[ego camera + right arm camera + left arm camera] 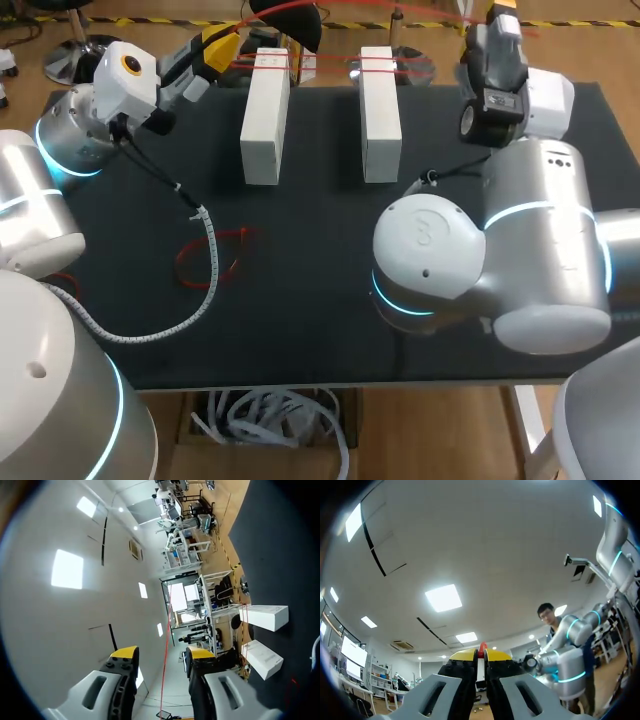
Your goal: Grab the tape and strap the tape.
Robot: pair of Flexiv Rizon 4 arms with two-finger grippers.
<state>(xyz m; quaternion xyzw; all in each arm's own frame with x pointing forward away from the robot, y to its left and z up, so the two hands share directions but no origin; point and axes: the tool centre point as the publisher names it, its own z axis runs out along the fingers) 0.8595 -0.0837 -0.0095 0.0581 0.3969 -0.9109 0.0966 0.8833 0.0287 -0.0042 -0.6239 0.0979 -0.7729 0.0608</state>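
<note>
While left fingers (465, 655) clamp red tape (482, 646), my right fingers (125, 653) stand apart, tape passing between; grab seems done, tape lies over boxes (265, 115), tightening and fastening seemingly left to do.

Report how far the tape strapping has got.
Done: red tape lies across the far ends of both white boxes. In hand: left gripper shut on it; it also passes between the open right gripper. Left: seemingly tightening and fastening.
</note>
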